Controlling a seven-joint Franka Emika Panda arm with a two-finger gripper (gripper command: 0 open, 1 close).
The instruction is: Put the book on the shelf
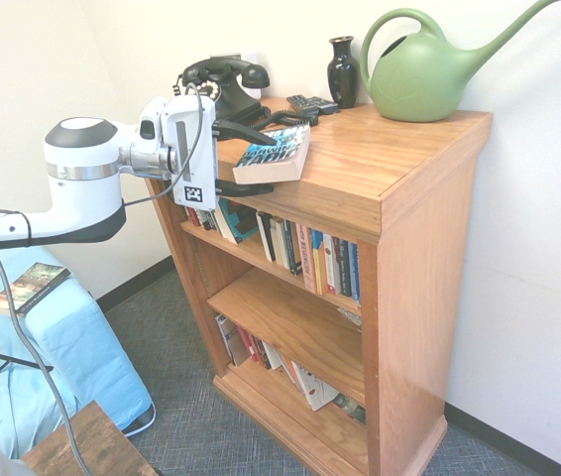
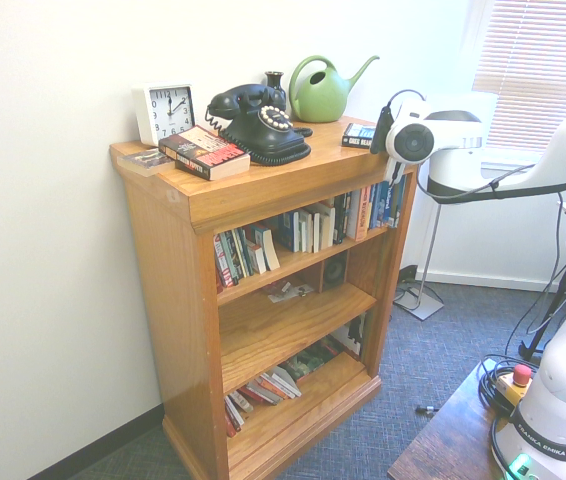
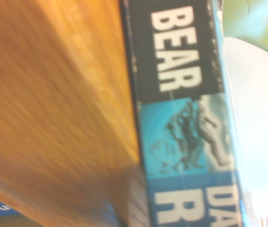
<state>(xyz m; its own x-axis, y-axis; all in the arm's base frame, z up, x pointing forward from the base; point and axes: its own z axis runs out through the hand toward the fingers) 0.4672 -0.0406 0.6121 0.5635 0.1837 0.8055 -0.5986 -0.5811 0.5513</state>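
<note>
Thick paperback book (image 1: pixel 276 156), teal-and-black cover, white lettering "BEAR" on its spine, cream page edges, lying flat at the front edge of the bookcase's top board (image 1: pixel 380 159). Gripper (image 1: pixel 253 159) level, fingers spread wide above and below the book; contact not discernible.

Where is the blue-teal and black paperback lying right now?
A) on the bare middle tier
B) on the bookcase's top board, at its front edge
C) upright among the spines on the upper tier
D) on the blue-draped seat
B: the book lies flat on the top board, overhanging its front edge by the gripper.
</note>
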